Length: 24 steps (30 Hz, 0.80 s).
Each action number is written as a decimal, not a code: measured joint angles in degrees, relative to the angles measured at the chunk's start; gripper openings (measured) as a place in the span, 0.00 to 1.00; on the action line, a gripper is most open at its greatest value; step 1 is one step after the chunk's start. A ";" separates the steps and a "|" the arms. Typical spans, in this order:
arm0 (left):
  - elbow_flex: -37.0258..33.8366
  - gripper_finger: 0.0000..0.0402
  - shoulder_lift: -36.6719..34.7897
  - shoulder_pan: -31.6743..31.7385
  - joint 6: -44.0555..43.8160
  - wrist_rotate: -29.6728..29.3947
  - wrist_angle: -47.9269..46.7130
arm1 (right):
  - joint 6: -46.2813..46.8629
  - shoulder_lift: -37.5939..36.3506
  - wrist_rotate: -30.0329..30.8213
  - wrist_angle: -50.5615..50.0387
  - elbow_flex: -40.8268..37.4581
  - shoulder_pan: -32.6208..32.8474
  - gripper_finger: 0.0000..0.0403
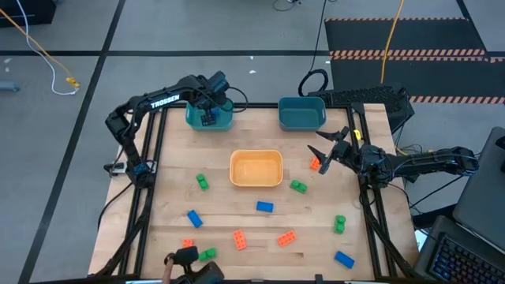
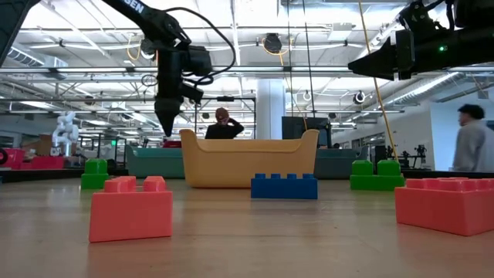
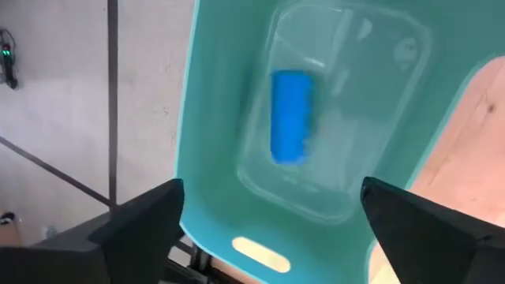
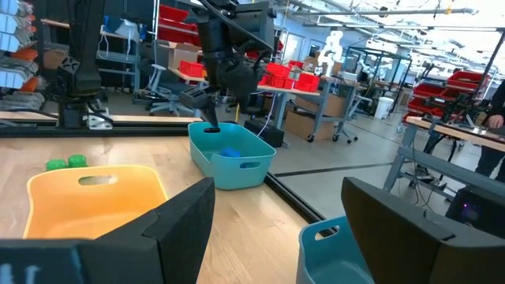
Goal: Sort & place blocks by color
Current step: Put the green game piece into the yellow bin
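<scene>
1. We see the left gripper (image 1: 208, 110) hanging over the far-left teal bin (image 1: 223, 120), jaws spread and holding nothing; a blue block (image 3: 290, 117) lies on the bin floor under it, so we judge this a drop just made for blue.
2. The right gripper (image 1: 326, 151) hovers at the right of the table, jaws apart and bare, just beside an orange block (image 1: 314, 164); we read it as waiting.
3. The yellow-orange bin (image 1: 256, 169) sits mid-table and a second, darker teal bin (image 1: 302, 113) stands far right; we see nothing in either.
4. Loose blocks are spread over the near half: a green block (image 1: 298, 187), another blue block (image 1: 264, 207), more orange ones near the front edge.
5. Nothing blocks either arm; the blocks lie well apart from one another.
</scene>
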 joint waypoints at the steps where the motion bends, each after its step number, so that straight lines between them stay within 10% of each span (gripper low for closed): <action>1: 0.00 0.95 0.00 -0.25 -0.78 -0.13 -0.65 | 0.00 0.02 0.00 0.00 0.00 0.00 0.67; 18: 0.09 0.72 -7.65 -26.16 -19.70 11.87 -26.13 | 0.00 0.02 0.02 -0.46 0.00 -0.02 0.67; 24: -2.31 0.66 -7.07 -39.31 -16.52 9.37 -21.48 | -0.52 0.01 0.02 -0.50 0.00 -0.02 0.67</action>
